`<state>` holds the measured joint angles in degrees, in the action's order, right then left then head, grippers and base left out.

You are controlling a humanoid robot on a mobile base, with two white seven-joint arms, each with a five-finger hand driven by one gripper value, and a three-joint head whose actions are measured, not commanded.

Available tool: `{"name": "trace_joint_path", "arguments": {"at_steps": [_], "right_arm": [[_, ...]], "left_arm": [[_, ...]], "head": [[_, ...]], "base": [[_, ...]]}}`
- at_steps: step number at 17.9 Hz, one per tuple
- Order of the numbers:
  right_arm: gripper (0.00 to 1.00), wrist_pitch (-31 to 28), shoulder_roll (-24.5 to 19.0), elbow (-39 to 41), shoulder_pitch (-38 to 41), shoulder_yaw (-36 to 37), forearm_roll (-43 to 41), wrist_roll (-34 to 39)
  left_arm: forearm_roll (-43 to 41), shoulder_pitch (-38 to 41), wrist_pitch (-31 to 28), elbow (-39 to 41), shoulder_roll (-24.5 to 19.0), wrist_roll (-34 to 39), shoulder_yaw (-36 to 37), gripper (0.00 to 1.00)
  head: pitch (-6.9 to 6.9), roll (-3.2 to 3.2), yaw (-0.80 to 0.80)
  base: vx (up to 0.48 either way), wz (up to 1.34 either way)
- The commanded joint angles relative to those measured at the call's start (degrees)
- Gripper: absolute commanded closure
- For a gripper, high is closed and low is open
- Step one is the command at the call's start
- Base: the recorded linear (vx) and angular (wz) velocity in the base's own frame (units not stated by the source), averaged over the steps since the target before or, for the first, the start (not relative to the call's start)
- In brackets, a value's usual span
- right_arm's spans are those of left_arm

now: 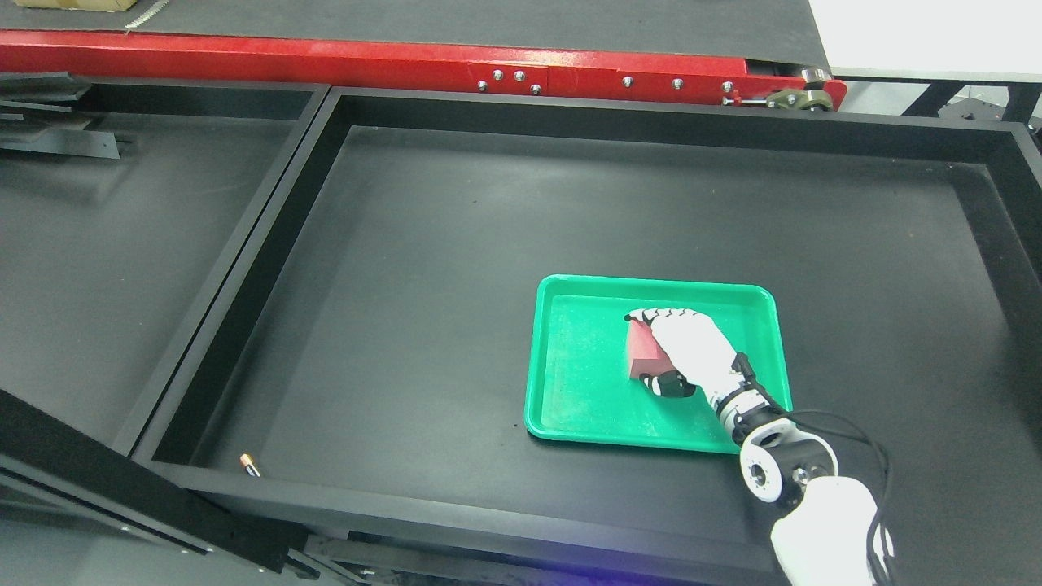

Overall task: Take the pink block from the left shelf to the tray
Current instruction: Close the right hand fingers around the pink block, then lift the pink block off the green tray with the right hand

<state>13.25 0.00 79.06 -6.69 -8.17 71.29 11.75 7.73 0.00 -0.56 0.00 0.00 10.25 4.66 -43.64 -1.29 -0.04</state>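
A green tray [570, 391] lies on the black bin floor right of the middle. My right hand [651, 350] comes in from the lower right and is over the tray. Its fingers are curled around a pink block [641, 352], with the thumb below it and the other fingers over its top. The block is at or just above the tray floor; I cannot tell if it touches. The left arm is out of view.
The tray sits inside a large black walled bin [244, 268]. A second black bin [122, 244] is on the left. A red conveyor frame [407, 65] runs along the back. A small battery-like object [250, 465] lies in the bin's front left corner.
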Motion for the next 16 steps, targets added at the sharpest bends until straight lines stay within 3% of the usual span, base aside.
{"name": "trace_joint_path", "arguments": {"at_steps": [1, 2, 3, 7, 11, 14, 16], "right_arm": [[0.80, 1.7, 1.0, -1.2, 0.1, 0.2, 0.0, -0.3], [0.95, 2.3, 1.0, -1.2, 0.1, 0.2, 0.0, -0.7], [0.97, 2.8, 1.0, -1.2, 0.2, 0.3, 0.0, -1.1], [0.97, 5.3, 1.0, 0.7, 0.1, 4.6, -1.2, -6.3], [0.96, 10.8, 1.0, 7.1, 0.6, 10.0, -8.3, -15.3], [0.96, 11.4, 1.0, 12.3, 2.6, 12.1, -9.8, -22.8], [0.96, 11.4, 1.0, 14.4, 3.3, 12.4, -12.3, -23.4]], "left_arm": [[0.0, -1.7, 0.0, 1.0, -1.0, 0.0, 0.0, 0.00], [0.0, -1.7, 0.0, 1.0, -1.0, 0.0, 0.0, 0.00], [0.0, -1.7, 0.0, 1.0, -1.0, 0.0, 0.0, 0.00], [0.0, -1.7, 0.0, 1.0, -1.0, 0.0, 0.0, 0.00], [0.0, -1.7, 0.0, 1.0, -1.0, 0.0, 0.0, 0.00], [0.0, -1.7, 0.0, 1.0, -1.0, 0.0, 0.0, 0.00], [0.0, -1.7, 0.0, 1.0, -1.0, 0.0, 0.0, 0.00]], "head": [[0.00, 0.00, 0.00], [0.00, 0.00, 0.00], [0.00, 0.00, 0.00], [0.00, 0.00, 0.00], [0.00, 0.00, 0.00], [0.00, 0.00, 0.00], [0.00, 0.00, 0.00]], "base": [[0.000, 0.00], [0.000, 0.00], [0.000, 0.00], [0.000, 0.00], [0.000, 0.00], [0.000, 0.00], [0.000, 0.00]]}}
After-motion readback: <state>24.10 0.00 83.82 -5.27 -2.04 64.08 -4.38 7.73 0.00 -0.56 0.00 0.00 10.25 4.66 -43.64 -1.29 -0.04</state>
